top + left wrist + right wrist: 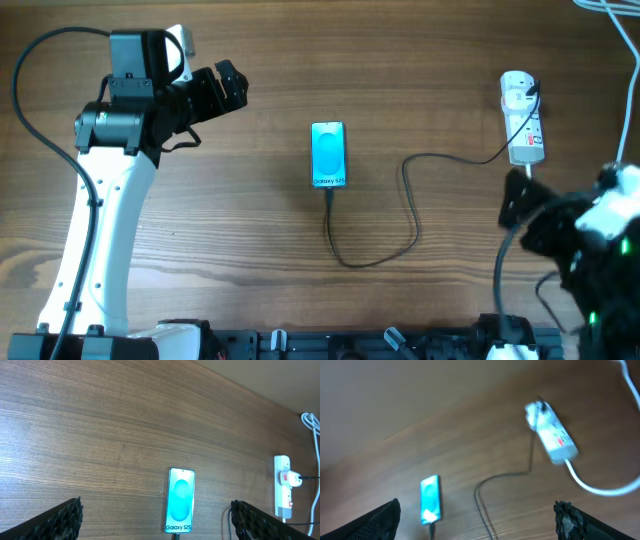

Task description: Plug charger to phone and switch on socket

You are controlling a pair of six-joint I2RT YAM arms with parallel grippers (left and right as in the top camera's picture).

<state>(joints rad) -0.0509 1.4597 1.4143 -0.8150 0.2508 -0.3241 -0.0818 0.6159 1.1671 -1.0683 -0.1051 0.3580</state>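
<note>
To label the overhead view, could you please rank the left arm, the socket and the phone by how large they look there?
1. The left arm is by far the largest.
2. The socket looks longer than the phone.
3. The phone is smallest, though roughly as wide as the socket.

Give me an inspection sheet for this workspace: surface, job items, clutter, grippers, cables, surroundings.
Surface: wooden table, brown grain.
Job's things: phone lies flat mid-table with its screen lit. The socket is at the right with an adapter plugged into its far end. Its switch state cannot be told.
Clutter: nothing seen.
Grippers: left gripper is open and empty, left of the phone. The right gripper is open and empty, near the socket.
Cables: charger runs from the adapter, loops, and reaches the phone's near end, seemingly plugged in. A thick white cord trails from the socket.
Surroundings: black rail along the near edge.
</note>
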